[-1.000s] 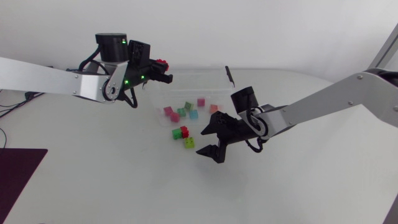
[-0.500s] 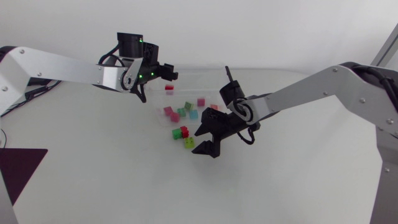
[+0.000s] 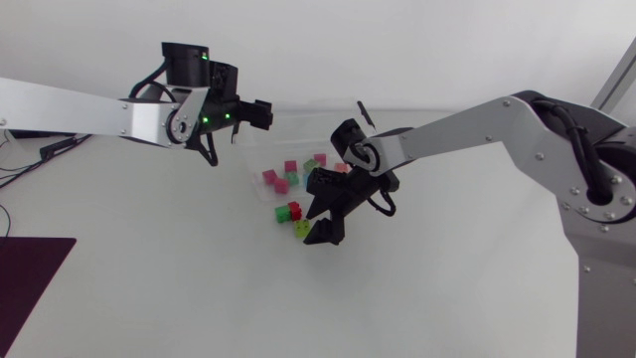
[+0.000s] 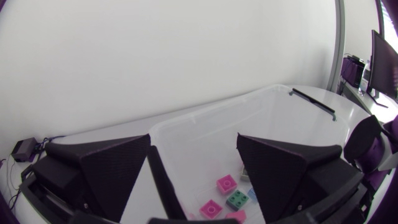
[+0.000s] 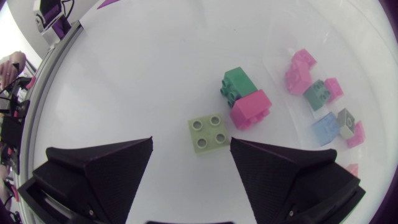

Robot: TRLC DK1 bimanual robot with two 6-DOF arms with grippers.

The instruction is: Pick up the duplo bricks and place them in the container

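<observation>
A clear plastic container stands at the table's back middle, with several pink, green and blue bricks in it. In front of it on the table lie a light green brick and a green brick joined to a red-pink one. My right gripper hangs open just over these. In the right wrist view the light green brick sits ahead of and between the spread fingers of the right gripper, and the green and pink pair lies just beyond. My left gripper stands open and empty above the container's left back corner.
A black latch sticks up at the container's back right rim. A dark mat lies at the table's front left corner. White tabletop stretches in front of the loose bricks.
My left gripper opened and let go of a red brick, which dropped into the container. My right gripper moved left and down over the loose bricks, its fingers closing a little.
</observation>
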